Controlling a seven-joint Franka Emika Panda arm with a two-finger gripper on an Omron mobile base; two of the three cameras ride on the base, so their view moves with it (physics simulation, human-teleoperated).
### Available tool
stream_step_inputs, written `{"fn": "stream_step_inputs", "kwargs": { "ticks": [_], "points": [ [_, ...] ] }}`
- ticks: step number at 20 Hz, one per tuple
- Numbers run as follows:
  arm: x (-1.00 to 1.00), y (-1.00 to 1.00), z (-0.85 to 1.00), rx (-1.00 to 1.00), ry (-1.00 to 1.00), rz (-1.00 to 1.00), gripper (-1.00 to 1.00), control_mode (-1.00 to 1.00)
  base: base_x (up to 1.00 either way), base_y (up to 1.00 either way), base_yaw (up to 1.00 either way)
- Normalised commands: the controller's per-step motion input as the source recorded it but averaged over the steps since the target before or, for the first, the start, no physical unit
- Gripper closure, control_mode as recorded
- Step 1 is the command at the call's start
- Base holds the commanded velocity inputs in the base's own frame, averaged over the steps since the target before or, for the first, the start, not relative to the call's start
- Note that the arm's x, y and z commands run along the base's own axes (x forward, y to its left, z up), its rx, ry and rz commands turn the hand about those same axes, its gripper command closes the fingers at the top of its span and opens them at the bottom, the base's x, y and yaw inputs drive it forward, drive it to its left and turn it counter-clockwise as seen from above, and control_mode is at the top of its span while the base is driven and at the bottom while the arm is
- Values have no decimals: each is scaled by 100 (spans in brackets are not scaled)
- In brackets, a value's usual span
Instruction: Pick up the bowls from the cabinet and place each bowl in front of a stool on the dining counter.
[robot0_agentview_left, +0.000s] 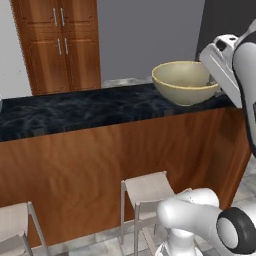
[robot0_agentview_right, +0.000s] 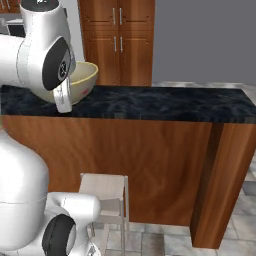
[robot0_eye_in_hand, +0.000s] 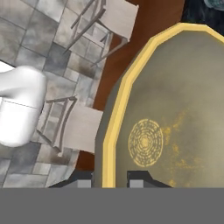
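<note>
One deep, round olive-tan glazed bowl with a yellowish rim (robot0_agentview_left: 185, 81) sits at the near edge of the long counter with the black marbled stone top and plain brown wood-panel front (robot0_agentview_left: 75, 112). In the left base view the bowl is toward the counter's right end, with the white arm's hand against its right side. In the right base view the same bowl (robot0_agentview_right: 82, 77) shows partly behind the arm's white and dark joint. The hand view looks down into the bowl (robot0_eye_in_hand: 175, 113), where a round yellow pattern marks the bottom. The jaws (robot0_eye_in_hand: 110, 181) are closed on the bowl's rim, one dark tip inside the wall and one outside. Whether the bowl's base touches the stone top cannot be told. Two pale wooden stools with thin grey legs (robot0_agentview_left: 147, 190) stand on the grey tiled floor (robot0_agentview_right: 235, 225) before the panel front. A tall reddish-brown wooden pantry with double doors (robot0_agentview_left: 57, 45) stands behind the counter.
</note>
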Motion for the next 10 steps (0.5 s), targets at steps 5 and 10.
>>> {"fn": "stream_step_inputs", "kwargs": {
  "ticks": [5, 10],
  "points": [
    [61, 12, -5, 3, 4, 1, 100, -100, 0, 0, 0],
    [50, 27, -4, 0, 6, -6, 100, -100, 0, 0, 0]
  ]
}}
